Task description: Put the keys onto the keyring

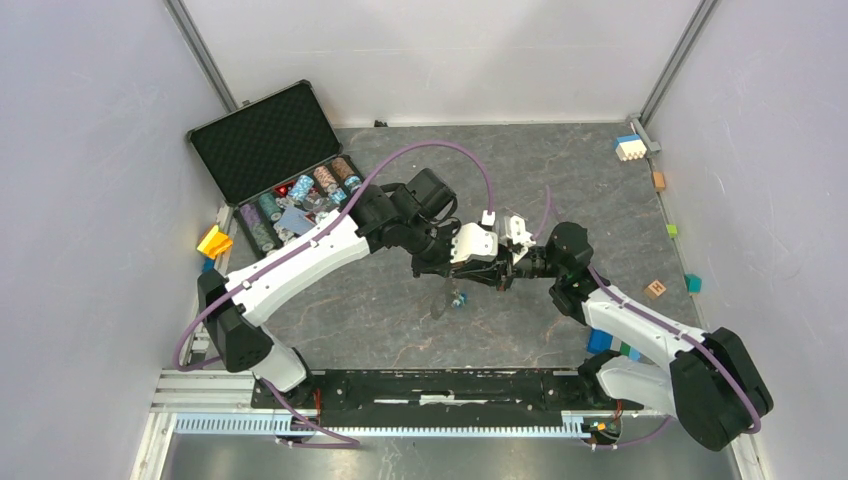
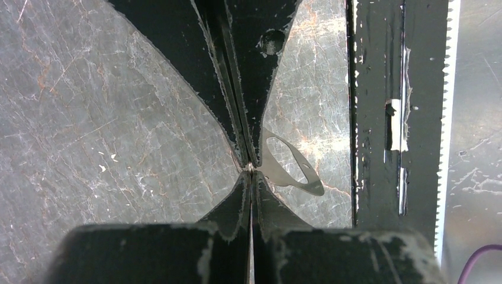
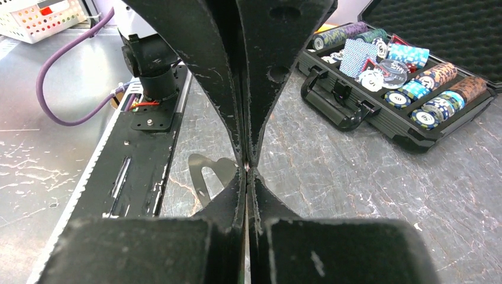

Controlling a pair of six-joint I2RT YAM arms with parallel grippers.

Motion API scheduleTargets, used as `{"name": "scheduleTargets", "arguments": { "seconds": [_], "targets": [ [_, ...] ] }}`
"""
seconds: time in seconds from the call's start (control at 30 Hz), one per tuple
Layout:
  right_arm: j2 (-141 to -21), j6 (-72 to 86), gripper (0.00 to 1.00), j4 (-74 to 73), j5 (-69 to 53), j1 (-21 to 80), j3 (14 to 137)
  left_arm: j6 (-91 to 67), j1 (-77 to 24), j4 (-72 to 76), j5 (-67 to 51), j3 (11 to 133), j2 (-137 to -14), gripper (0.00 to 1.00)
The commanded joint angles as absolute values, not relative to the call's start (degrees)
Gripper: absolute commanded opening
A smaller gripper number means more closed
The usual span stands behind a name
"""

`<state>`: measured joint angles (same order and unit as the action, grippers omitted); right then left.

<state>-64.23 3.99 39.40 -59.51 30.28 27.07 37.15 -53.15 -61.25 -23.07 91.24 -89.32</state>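
Observation:
My left gripper point(image 1: 446, 274) and right gripper point(image 1: 512, 268) meet tip to tip above the middle of the table, both shut. In the left wrist view my left gripper point(image 2: 250, 171) pinches a glint of metal, and the right fingers point(image 2: 237, 89) come down onto the same spot. The keyring point(image 2: 290, 177), a thin grey oval loop, runs from that spot out to the right. It also shows in the right wrist view as the keyring point(image 3: 204, 168), left of my right gripper point(image 3: 246, 168). From above, the keyring point(image 1: 440, 300) sits beside a key with a blue tag point(image 1: 459, 300).
An open black case of poker chips point(image 1: 300, 195) stands at the back left, also seen as the case point(image 3: 402, 118). Toy blocks lie at the edges: white-blue point(image 1: 628, 148), yellow point(image 1: 214, 242), wooden point(image 1: 655, 289). The black base rail point(image 1: 440, 385) runs along the near edge.

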Motion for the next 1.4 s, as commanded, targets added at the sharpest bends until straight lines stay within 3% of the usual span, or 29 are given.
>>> {"name": "scheduleTargets", "arguments": {
  "seconds": [0.0, 0.2, 0.33, 1.37],
  "targets": [
    [-63.4, 2.1, 0.0, 37.4, -57.3, 30.5, 29.2, 36.5, -53.3, -59.4, -25.5, 92.6, -88.0, 0.03],
    [-60.9, 3.0, 0.0, 37.8, -55.9, 30.3, 29.5, 37.1, -51.5, -53.7, -26.0, 86.1, -82.9, 0.31],
    [-60.0, 3.2, 0.0, 36.9, -55.3, 29.7, 30.1, 36.9, -49.3, -51.4, -28.0, 83.1, -80.5, 0.39],
    [-60.2, 19.0, 0.0, 56.9, -58.0, 26.6, 25.5, 28.6, -44.7, -15.7, -44.8, 61.0, -69.8, 0.31]
  ]
}}
